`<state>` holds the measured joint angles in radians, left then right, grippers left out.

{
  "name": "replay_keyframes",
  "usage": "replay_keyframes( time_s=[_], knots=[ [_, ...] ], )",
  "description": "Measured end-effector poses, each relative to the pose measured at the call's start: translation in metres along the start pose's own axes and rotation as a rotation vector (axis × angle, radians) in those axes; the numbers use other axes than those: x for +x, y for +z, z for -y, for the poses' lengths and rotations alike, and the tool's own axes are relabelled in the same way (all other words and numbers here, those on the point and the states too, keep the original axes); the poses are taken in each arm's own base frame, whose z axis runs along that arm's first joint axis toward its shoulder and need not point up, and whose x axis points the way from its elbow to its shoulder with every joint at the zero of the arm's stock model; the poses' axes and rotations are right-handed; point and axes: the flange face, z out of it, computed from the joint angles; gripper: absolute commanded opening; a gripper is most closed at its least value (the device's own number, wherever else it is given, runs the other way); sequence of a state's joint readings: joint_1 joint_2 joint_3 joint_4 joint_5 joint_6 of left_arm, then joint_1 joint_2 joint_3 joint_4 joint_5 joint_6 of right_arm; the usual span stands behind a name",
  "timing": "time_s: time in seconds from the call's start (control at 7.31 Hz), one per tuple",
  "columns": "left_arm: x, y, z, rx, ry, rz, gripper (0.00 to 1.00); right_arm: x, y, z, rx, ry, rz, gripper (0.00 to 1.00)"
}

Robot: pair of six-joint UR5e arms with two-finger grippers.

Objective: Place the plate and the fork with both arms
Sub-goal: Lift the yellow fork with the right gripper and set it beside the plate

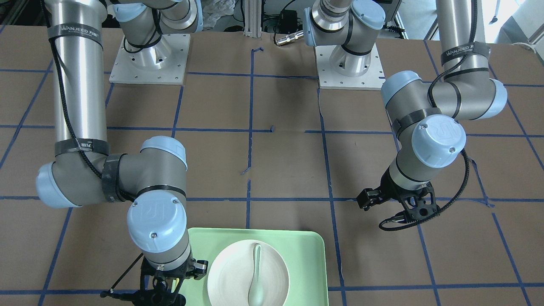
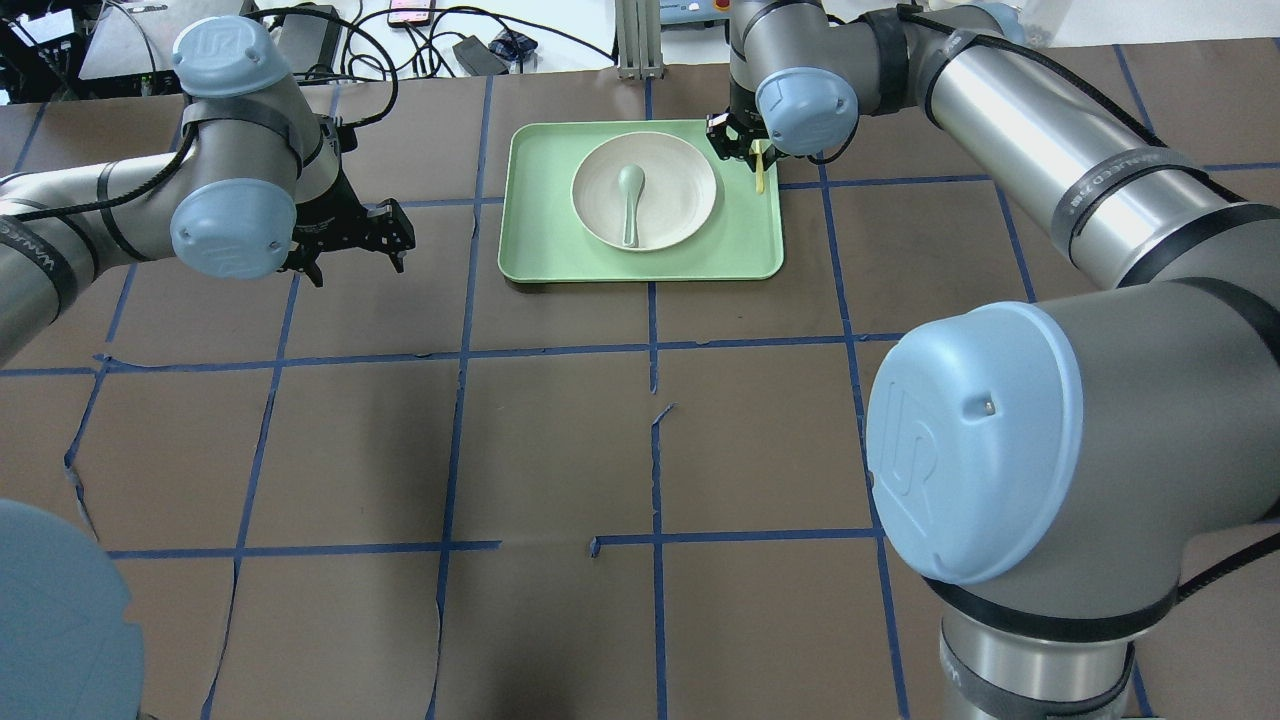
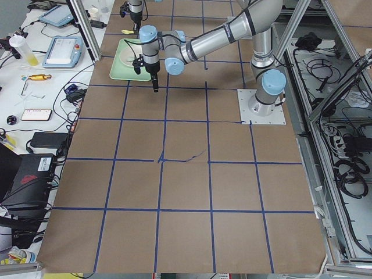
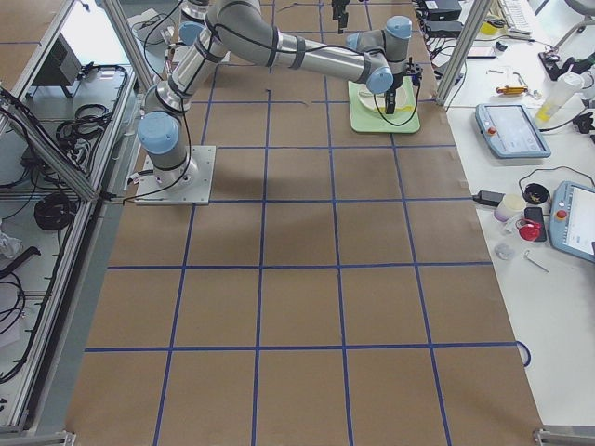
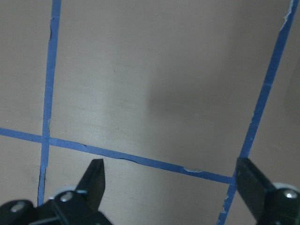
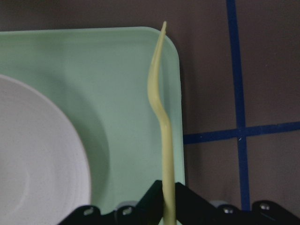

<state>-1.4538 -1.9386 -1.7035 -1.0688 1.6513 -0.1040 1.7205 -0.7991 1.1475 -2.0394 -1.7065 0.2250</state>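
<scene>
The off-white plate (image 2: 682, 185) lies on the mint-green tray (image 2: 560, 250); it also shows in the front view (image 1: 233, 272). My right gripper (image 6: 166, 208) is shut on the handle of the pale-yellow fork (image 6: 161, 108). It holds the fork (image 2: 760, 172) over the tray's right edge, just right of the plate, tines pointing away from the gripper. My left gripper (image 5: 171, 180) is open and empty above the bare brown table. In the overhead view it (image 2: 392, 235) hangs left of the tray.
A pale grey-green spoon (image 2: 630, 200) lies in the plate. The table is brown with blue tape lines (image 2: 655, 350). Cables and devices lie beyond the table's far edge (image 2: 440, 40).
</scene>
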Motion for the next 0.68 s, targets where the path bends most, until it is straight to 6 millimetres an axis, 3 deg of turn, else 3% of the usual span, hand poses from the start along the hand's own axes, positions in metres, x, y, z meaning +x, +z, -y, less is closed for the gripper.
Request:
replay_keyframes(
  time_s=[0.27,0.68],
  knots=[
    [-0.002,0.010,-0.002,-0.022,-0.004,-0.001,1.00,0.001,0.015,0.002,0.014,-0.006,-0.054,0.00],
    [-0.006,0.020,-0.003,-0.042,-0.012,0.003,1.00,-0.018,0.023,-0.009,-0.003,-0.020,-0.033,0.00]
  ],
)
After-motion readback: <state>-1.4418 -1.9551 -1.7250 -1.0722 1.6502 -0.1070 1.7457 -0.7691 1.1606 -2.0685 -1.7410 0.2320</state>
